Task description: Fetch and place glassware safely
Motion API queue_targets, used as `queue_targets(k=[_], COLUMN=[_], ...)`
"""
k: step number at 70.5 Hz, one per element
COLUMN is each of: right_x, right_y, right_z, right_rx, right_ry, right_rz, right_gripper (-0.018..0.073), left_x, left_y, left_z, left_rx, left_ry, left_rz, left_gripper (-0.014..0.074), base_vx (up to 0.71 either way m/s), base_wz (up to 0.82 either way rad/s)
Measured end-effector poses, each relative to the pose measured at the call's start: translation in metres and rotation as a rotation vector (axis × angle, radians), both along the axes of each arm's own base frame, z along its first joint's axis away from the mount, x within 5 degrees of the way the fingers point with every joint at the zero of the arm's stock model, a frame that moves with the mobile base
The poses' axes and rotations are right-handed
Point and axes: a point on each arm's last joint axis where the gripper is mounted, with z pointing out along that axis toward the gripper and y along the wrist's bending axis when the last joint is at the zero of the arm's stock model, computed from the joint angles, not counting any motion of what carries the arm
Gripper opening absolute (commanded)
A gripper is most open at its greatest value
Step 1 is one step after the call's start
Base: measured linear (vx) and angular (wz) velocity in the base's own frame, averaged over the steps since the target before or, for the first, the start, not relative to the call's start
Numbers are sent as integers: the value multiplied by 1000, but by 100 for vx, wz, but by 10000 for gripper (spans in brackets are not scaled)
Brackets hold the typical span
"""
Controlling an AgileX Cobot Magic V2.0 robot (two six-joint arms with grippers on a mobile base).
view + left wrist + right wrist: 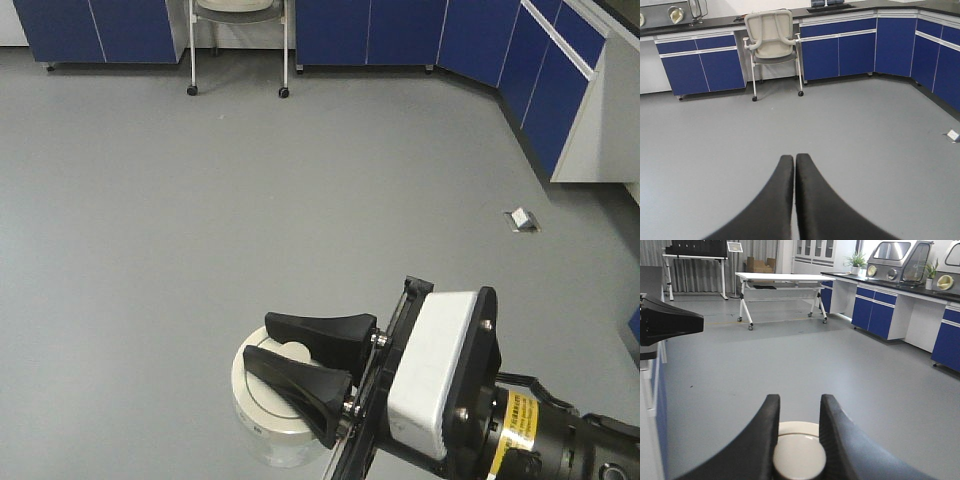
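Floor (200, 200) is plain grey, blue cabinets (400, 30) upper frame; we see right gripper (800, 402) clamping cream-lidded squat glass jar (268, 428), left gripper (794, 158) closed.

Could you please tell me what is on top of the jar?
Its cream lid, whose knob is clamped between the right gripper's fingers. The lid and fingers hide the jar's contents.

Grey floor (250, 180), blue cabinets (840, 50), wheeled mesh chair (771, 35), white table on castors (785, 276), potted plant (856, 260)
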Motion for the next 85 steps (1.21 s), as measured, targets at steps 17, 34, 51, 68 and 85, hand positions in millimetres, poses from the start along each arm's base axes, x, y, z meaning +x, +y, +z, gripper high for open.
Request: queue_targets(k=[17, 34, 51, 68, 85], right_x=[0, 0, 0, 0, 0], right_y=[0, 0, 0, 0, 0], right_z=[0, 0, 0, 0, 0], right_rx=[0, 0, 0, 0, 0], right_ry=[0, 0, 0, 0, 0], right_rz=[0, 0, 0, 0, 0], right_gripper=[-3, -3, -3, -3, -3], left_x=[0, 0, 0, 0, 0], left_y=[0, 0, 0, 0, 0], left_z=[0, 0, 0, 0, 0], left_rx=[0, 0, 0, 0, 0], left_ry=[0, 0, 0, 0, 0], left_rz=[0, 0, 0, 0, 0], left_gripper=[-7, -7, -7, -7, -7], base_vx=[49, 50, 50, 49, 50], base_wz=[3, 6, 3, -1, -4])
